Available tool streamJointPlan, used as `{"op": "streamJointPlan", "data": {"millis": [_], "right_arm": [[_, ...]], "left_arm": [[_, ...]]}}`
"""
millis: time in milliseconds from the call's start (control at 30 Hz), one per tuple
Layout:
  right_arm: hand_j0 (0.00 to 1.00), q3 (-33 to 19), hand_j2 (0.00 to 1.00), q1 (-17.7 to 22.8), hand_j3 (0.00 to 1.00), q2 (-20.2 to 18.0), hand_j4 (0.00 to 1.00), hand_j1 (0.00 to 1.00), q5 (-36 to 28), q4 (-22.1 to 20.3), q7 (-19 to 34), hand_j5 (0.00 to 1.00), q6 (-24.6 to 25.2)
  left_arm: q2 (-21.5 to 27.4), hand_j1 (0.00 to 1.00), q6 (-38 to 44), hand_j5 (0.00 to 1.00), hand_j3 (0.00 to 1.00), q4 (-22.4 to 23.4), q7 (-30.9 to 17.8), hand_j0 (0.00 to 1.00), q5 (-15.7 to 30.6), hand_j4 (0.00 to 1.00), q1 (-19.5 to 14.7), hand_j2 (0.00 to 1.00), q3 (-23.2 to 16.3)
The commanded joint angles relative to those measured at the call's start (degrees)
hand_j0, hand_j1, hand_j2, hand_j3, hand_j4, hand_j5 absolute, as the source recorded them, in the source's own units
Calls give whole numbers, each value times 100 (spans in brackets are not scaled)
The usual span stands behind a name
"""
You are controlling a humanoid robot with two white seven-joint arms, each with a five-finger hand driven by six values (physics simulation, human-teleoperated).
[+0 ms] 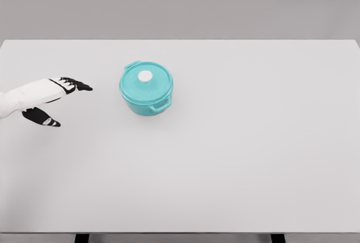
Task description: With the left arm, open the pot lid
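Your left hand is reaching in over the table from the left edge, fingers spread and loosely extended, thumb dropped below the palm, and it is holding nothing. Nothing is lying between it and the target; the stretch of tabletop ahead of the fingertips is bare, so you are facing no obstacle on the approach.

Off to the right of the fingertips and slightly farther from you, the teal pot is sitting upright with its lid still seated. The hand is well apart from it, not touching. Two small side handles are sticking out, one toward the far left, one toward the near right.

You are looking for the white knob at the centre of the lid: that is the place to take hold, pinching it from above. It is probably smooth and rounded, so it may be slipping under a shallow grip; close around it fully. The lid looks rigid and likely fairly light, though the pot may be shifting if you pull sideways, so lift straight up.

Your right arm is not showing.
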Motion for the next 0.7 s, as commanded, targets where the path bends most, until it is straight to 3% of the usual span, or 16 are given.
{"op": "streamJointPlan", "data": {"millis": [0,267,333,367,400,467,533,600,667], "right_arm": [[100,0,100,0,100,-1,100,100,1,11,13,100,-1],[100,0,100,0,100,-1,100,100,1,55,-4,100,-1],[100,0,100,0,100,-1,100,100,1,46,-4,100,-1],[100,0,100,0,100,-1,100,100,1,46,-4,100,-1],[100,0,100,0,100,-1,100,100,1,46,-4,100,-1],[100,0,100,9,100,-1,100,100,1,46,-4,100,-1],[100,0,100,0,100,-1,100,100,1,46,-4,100,-1],[100,0,100,0,100,-1,100,100,1,46,-4,100,-1],[100,0,100,0,100,-1,100,100,1,46,-4,100,-1]], "left_arm": [[-3,100,11,100,100,-13,-28,100,33,100,0,100,1],[-12,100,11,100,100,-13,-28,100,24,100,-140,100,-394],[41,100,11,100,100,-13,-28,100,33,100,-386,100,-525],[94,100,11,100,100,5,-28,100,68,100,-692,100,-814],[243,100,11,100,100,136,-28,100,103,100,-1273,100,-1368],[252,100,11,100,100,330,-28,100,94,100,-2591,100,-2809],[173,100,11,100,100,339,-28,100,86,100,-3155,100,-3514],[-38,100,11,100,100,313,-28,100,94,100,-3602,100,-3794],[-73,100,11,100,100,321,-28,100,103,100,-4490,100,-4718]]}}
